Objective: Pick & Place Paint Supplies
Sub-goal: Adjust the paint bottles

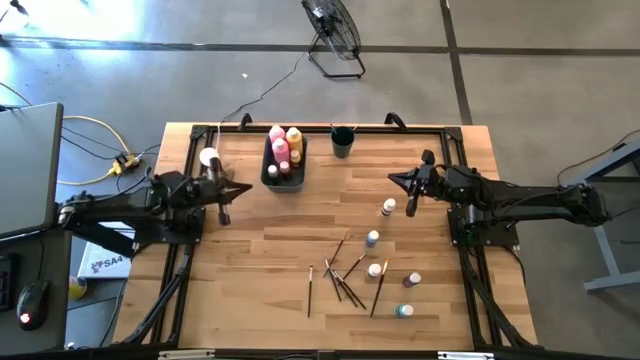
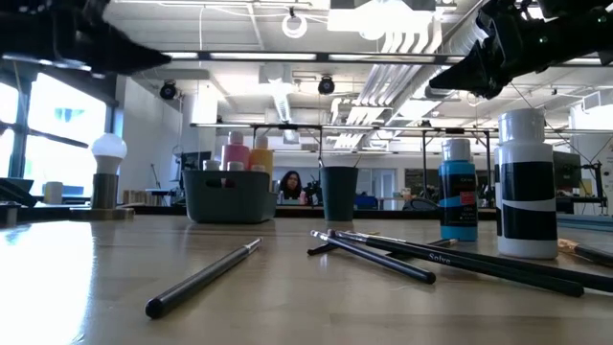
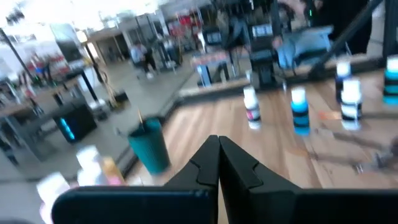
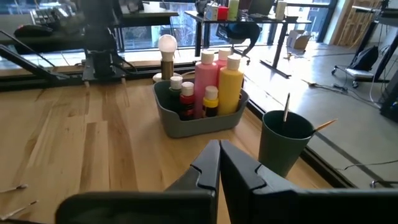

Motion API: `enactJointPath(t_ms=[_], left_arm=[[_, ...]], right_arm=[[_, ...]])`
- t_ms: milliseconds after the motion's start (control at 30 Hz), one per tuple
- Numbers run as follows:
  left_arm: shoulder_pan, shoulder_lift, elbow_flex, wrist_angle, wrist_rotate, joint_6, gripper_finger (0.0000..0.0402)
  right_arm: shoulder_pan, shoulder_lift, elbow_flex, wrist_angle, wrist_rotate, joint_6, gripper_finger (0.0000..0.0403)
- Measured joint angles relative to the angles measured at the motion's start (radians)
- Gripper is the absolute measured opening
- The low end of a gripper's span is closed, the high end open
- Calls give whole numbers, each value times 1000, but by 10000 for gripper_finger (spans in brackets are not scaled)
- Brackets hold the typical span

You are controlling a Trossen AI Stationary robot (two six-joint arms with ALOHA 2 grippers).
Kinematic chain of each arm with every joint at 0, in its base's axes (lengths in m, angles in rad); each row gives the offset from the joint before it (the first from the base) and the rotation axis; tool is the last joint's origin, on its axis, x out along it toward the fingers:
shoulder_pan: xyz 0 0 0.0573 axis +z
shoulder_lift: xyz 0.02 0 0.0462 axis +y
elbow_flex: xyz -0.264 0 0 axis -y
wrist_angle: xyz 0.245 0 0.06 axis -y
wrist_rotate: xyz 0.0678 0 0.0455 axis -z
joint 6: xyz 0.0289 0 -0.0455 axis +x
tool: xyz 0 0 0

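Hovering left gripper (image 1: 232,190): we see jaws closed, empty;
Right gripper (image 1: 398,179): closed, empty;
Brushes (image 1: 342,277): scattered on table (image 1: 250,260)

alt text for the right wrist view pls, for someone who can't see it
A grey bin on a wooden table holds tall pink and yellow squeeze bottles plus small white-capped paint bottles. Beside it a dark green cup holds brushes. The right gripper, fingers shut and empty, fills the foreground.
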Motion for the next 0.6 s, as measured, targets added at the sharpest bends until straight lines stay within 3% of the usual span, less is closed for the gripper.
enactJointPath(t_ms=[167, 600], left_arm=[[0, -41, -58, -46, 0, -80, 0], [0, -40, -71, -62, -21, -78, 0]], right_arm=[[0, 0, 0, 6, 0, 38, 4], [0, 0, 0, 57, 0, 43, 4]])
